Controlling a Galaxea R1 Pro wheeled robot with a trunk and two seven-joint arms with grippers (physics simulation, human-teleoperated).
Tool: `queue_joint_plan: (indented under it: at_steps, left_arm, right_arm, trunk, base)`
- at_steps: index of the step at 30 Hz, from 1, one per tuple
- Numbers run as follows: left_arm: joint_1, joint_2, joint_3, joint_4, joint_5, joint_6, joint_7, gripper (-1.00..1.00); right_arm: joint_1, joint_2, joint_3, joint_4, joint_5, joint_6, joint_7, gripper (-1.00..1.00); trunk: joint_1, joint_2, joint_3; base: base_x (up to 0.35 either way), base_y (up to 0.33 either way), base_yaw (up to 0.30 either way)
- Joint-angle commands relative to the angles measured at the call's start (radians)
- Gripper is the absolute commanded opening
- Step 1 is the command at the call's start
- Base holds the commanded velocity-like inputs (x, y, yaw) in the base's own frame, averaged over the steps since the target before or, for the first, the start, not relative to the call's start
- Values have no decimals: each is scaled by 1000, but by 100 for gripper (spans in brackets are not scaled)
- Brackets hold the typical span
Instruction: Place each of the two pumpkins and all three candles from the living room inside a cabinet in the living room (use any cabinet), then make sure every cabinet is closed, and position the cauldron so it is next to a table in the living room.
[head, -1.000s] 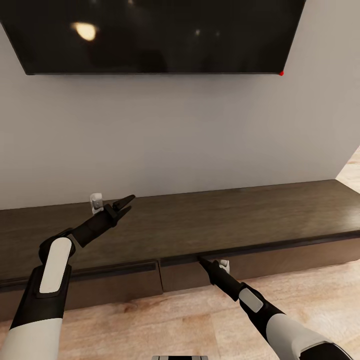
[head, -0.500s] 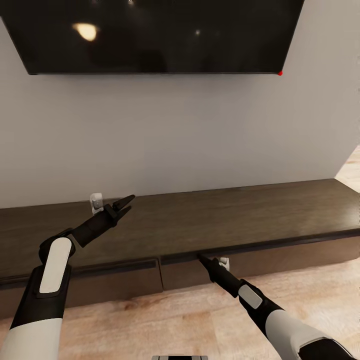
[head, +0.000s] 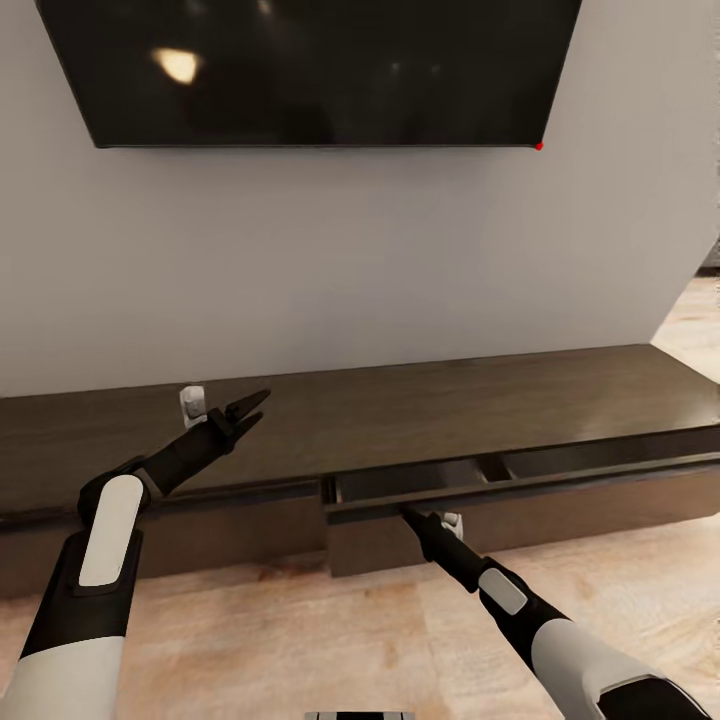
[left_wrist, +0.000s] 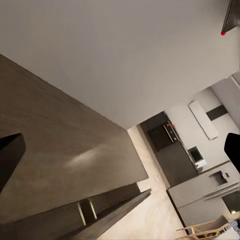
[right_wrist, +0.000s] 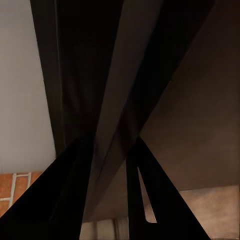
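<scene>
The cabinet (head: 560, 400) is a long, low dark-brown unit against the wall under a TV. Its right drawer (head: 560, 505) stands a little way out, showing a dark divided interior (head: 420, 480). My right gripper (head: 405, 516) is shut on the top edge of that drawer's front near its left end; in the right wrist view the gripper (right_wrist: 110, 145) straddles the drawer front's edge (right_wrist: 120, 100). My left gripper (head: 248, 407) hovers open above the cabinet top (left_wrist: 60, 150) with nothing in it. Pumpkins, candles, cauldron and table are out of view.
A large black TV (head: 320, 70) hangs on the grey wall above the unit. The white piece behind my left gripper is part of my wrist. The left drawer front (head: 230, 525) is flush. Wood floor (head: 300, 640) runs in front.
The right drawer has slid out from flush with my right gripper holding its front. The whole view has shifted, so the camera moved. The left arm keeps its pose.
</scene>
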Motion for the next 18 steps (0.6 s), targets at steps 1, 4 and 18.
queue_joint_plan:
  at_steps: [1, 4, 18]
  left_arm:
    - [-1, 0, 2, 0, -1, 6, -4, 100]
    - [-1, 0, 2, 0, -1, 6, -4, 100]
    - [-1, 0, 1, 0, -1, 6, -4, 100]
  right_arm:
    - [-1, 0, 9, -1, -20, 19, 67, -100]
    - [-1, 0, 9, -1, -19, 19, 67, -100]
    - [-1, 0, 9, -2, -18, 17, 67, -100]
  trunk:
    - [-1, 0, -1]
    - [-1, 0, -1]
    - [-1, 0, -1]
  base:
    - [-203, 0, 0]
    - [-185, 0, 0]
    - [-177, 0, 0]
